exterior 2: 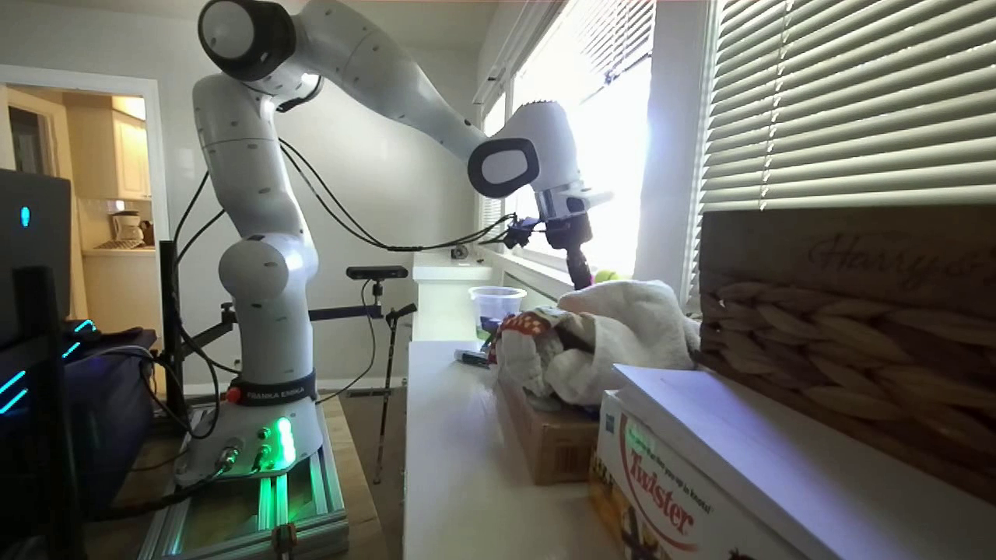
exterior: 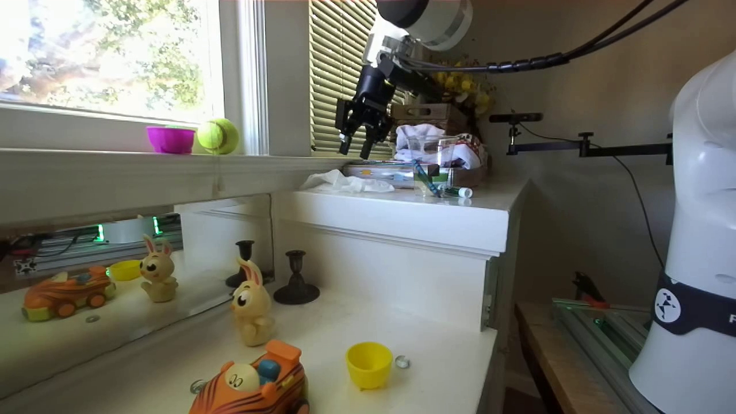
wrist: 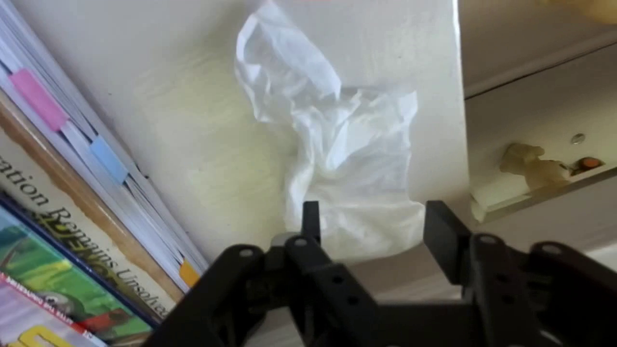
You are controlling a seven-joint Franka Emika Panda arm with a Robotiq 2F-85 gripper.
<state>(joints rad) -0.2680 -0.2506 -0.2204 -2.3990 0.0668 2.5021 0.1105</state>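
My gripper (exterior: 355,147) hangs in the air above the white shelf top (exterior: 471,202), its fingers pointing down. In the wrist view the gripper (wrist: 372,212) stands open, with a wide gap between the pads and nothing held. Beyond the fingertips lies a crumpled white tissue (wrist: 356,159), spread on the shelf near its edge. An exterior view has the same tissue (exterior: 348,183) lying below the gripper, apart from it. In the exterior view where a white towel (exterior 2: 630,327) stands in front, the gripper's fingers (exterior 2: 577,268) show only in part and the tissue is hidden.
Books (wrist: 96,226) lie beside the tissue. A clear cup (exterior: 431,172) with pens stands nearby. On the lower surface are a yellow cup (exterior: 369,365), an orange toy car (exterior: 253,382), a rabbit toy (exterior: 252,310) and a candlestick (exterior: 296,282). A tennis ball (exterior: 218,136) and purple bowl (exterior: 171,141) sit on the sill.
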